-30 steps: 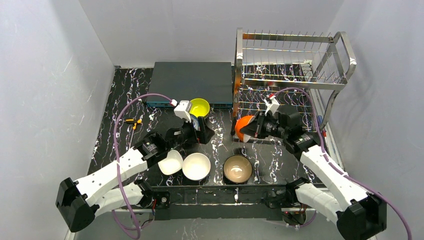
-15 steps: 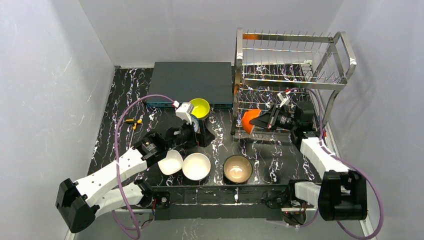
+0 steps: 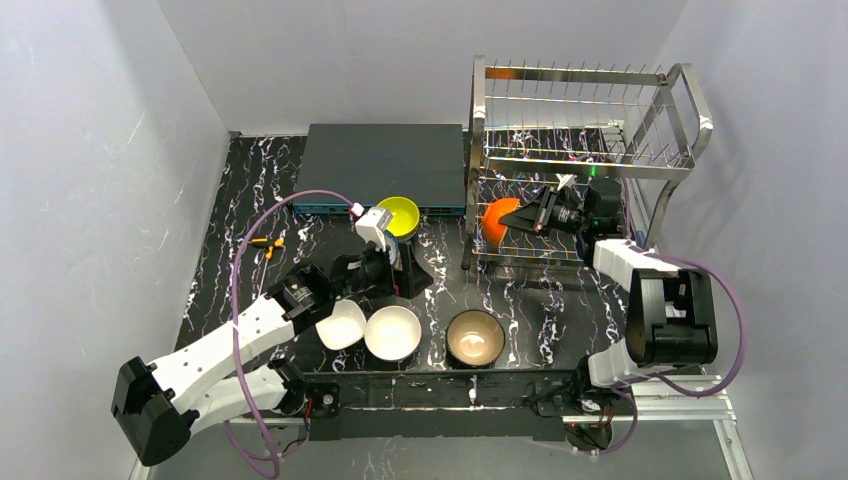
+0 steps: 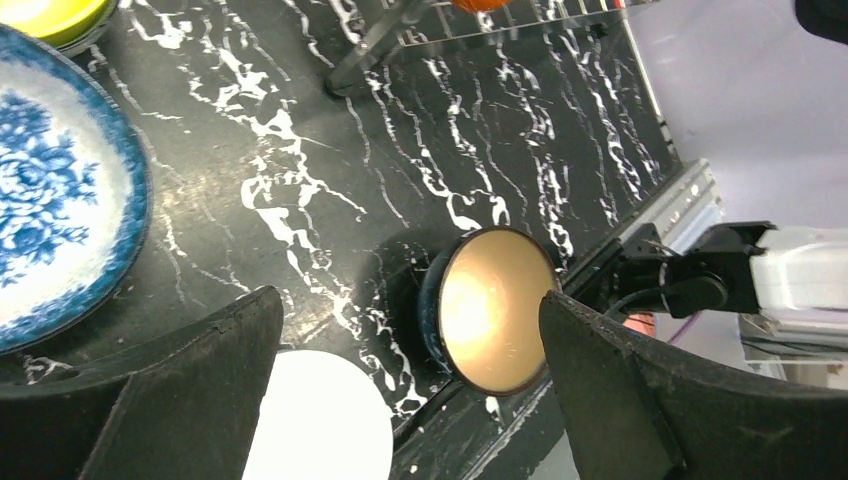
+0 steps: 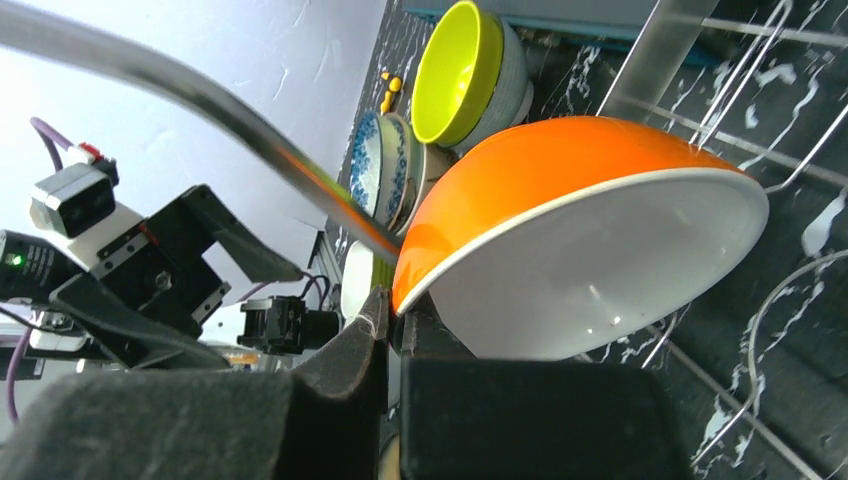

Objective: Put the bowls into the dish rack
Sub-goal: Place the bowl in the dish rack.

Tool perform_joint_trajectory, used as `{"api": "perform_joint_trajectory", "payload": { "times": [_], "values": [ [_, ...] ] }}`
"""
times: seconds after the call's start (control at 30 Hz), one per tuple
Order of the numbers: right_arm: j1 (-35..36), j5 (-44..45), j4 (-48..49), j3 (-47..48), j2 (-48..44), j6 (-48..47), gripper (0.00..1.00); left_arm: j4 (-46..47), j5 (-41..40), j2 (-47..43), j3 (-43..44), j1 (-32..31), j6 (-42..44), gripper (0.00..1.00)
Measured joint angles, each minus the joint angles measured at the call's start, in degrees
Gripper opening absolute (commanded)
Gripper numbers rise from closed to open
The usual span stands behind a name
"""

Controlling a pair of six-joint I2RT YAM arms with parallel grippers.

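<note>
Sitting nearest the arm bases, three bowls are not yet loaded: a tipped white bowl, an upright white bowl just beside it, and a tan-brown bowl with a dark outside, a little apart to the right. Just beyond them the left gripper hovers over the marbled table with its jaws spread wide, grasping nothing. Its wrist view looks down between the fingers at the tan-brown and upright white bowls, with a blue floral bowl at the left edge. A yellow-green bowl stands farther back, near the front of the flat dark grey-blue box.

To the right, the right gripper is clenched on the rim of the orange bowl. The bowl is held on edge at the left end of the dish rack's lower tier, its white inside turned toward the gripper. One shiny rack tube crosses close in front of the wrist camera, and wire prongs show behind the bowl. Whether the bowl already bears on the wires cannot be told.

The step in hand looks like setting this orange bowl into the lower tier. The next move probably calls for easing it down until it leans between prongs. The jaws would then part and the wrist draw back under the upper tier without knocking the bowl or catching the tube.
</note>
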Motion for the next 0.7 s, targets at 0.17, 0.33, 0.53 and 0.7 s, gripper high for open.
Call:
{"api": "perform_joint_trajectory", "payload": {
  "times": [0.17,0.33,0.53,0.7],
  "values": [
    [0.0,0.8,0.9,4.9,4.9,0.2,0.01,1.7,3.3,0.0,0.0,0.0,0.6,0.98],
    [0.0,0.3,3.5,8.7,11.3,1.9,0.01,1.9,4.9,0.3,0.0,0.0,1.1,0.98],
    [0.0,-1.1,5.3,13.2,16.6,4.6,0.01,2.1,6.4,0.5,0.0,0.0,1.4,0.98],
    [0.0,-1.6,6.3,18.5,20.4,7.2,0.01,2.2,8.0,0.9,0.0,0.0,1.7,0.98]
  ]
}}
